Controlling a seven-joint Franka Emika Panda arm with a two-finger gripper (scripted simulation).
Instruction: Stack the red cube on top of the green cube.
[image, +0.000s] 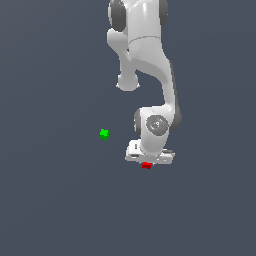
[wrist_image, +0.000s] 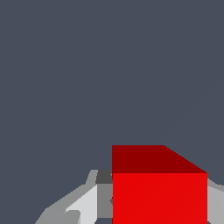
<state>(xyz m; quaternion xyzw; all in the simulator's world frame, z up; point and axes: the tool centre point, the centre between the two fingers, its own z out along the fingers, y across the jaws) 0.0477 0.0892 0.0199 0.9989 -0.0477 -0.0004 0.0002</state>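
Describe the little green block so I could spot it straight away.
Start at the big white robot arm reaching down the middle of the exterior view. The green cube sits alone on the dark grey floor, toward the exterior view's left of the gripper. Unlike the red cube at the gripper, nothing touches it.

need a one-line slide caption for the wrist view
Wrist view: red cube at the lower right between the tool fingers; green cube out of view.

A bare simulated test scene: flat, featureless slate-grey ground (image: 50, 200) under a smooth white rendered arm (image: 150, 55).
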